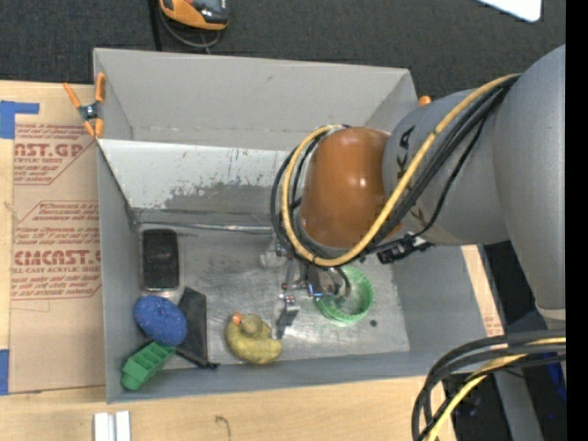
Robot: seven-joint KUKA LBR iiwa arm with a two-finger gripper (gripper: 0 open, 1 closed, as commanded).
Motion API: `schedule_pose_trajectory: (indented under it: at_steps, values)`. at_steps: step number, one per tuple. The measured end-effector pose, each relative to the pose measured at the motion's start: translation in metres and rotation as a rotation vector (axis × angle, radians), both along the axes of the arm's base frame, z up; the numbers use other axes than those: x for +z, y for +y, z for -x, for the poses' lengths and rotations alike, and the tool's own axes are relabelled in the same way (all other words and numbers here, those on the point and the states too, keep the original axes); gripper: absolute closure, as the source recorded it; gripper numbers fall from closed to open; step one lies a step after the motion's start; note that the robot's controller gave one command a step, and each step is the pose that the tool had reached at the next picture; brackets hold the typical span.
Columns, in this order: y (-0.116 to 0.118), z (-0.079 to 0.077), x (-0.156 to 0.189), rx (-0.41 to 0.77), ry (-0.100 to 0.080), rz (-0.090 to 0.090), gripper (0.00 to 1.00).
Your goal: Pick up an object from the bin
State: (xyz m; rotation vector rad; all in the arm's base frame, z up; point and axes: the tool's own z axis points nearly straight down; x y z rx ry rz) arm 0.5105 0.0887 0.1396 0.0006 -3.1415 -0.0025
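Observation:
My gripper point(288, 314) hangs low over the bin floor near the front, mostly hidden under the wrist. Just to its lower left lies a yellow rubber duck point(253, 340), close to the gripper's tip; I cannot tell whether they touch. A clear green ring point(350, 302) lies flat right beside the gripper on its right, partly covered by it. Nothing is visibly held.
Along the bin's left side lie a black rectangular block point(159, 258), a blue rough ball point(160, 317), a black wedge-shaped piece point(195, 324) and a green plastic piece point(147, 363) in the front left corner. The arm and its cables cover the bin's right part.

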Motion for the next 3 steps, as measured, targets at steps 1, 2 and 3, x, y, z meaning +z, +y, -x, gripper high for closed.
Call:
schedule_pose_trajectory:
  at_steps: [1, 2, 3]
  values:
    - [0.000, 0.000, 0.000, 0.000, 0.000, 0.000, 0.00]
    - [0.021, 0.022, -0.057, 0.245, -0.003, 0.011, 1.00]
    - [0.021, 0.022, -0.057, 0.245, -0.003, 0.011, 1.00]
